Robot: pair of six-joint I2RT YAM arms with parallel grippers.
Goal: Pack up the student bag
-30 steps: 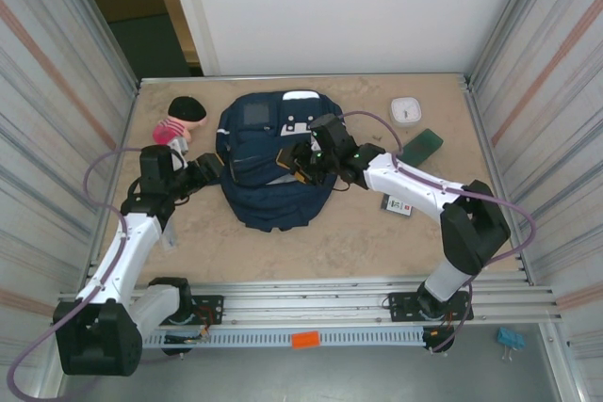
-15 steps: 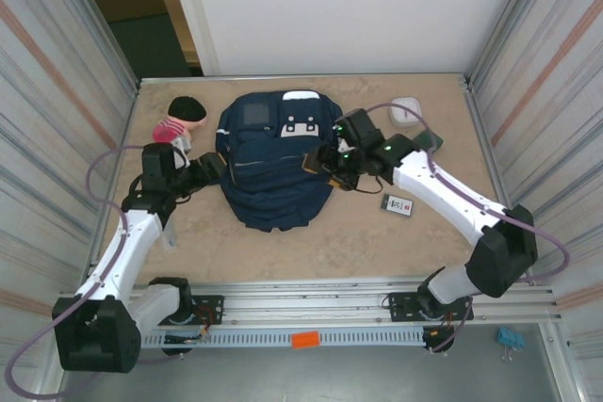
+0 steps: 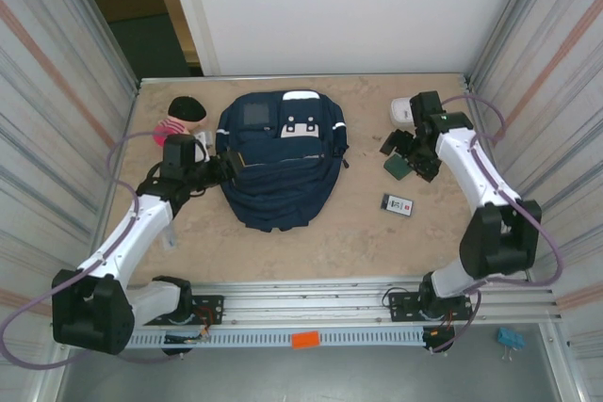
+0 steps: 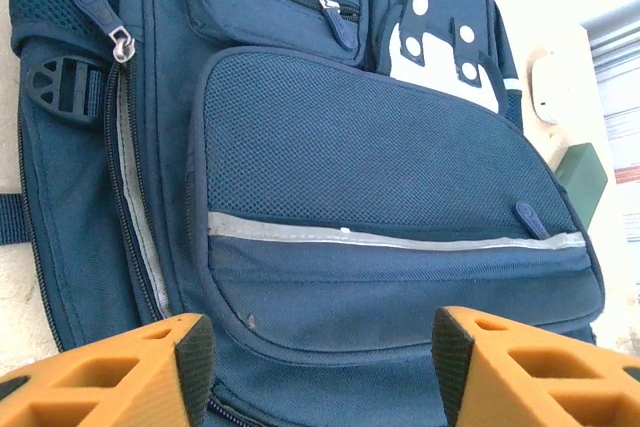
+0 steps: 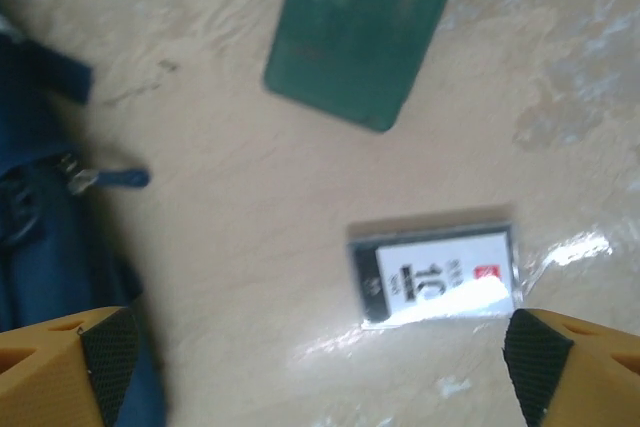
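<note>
Backpack point(image 3: 281, 171) lies flat on the surface point(image 3: 349, 237), centre frame. Left gripper point(image 3: 229, 165) sits at its left edge, jaws spread, pinching nothing. Right gripper point(image 5: 320, 347) hovers right of it, jaws wide and empty, near the green case point(image 5: 365, 32). Best to come down squarely across the case's narrow width.

Student bag point(image 4: 330, 287): matt navy woven cloth, mesh front pocket point(image 4: 370, 147). Table point(image 5: 230, 217): smooth, glossy marbled surface. Card packet point(image 5: 433, 272): shiny plastic wrap.
</note>
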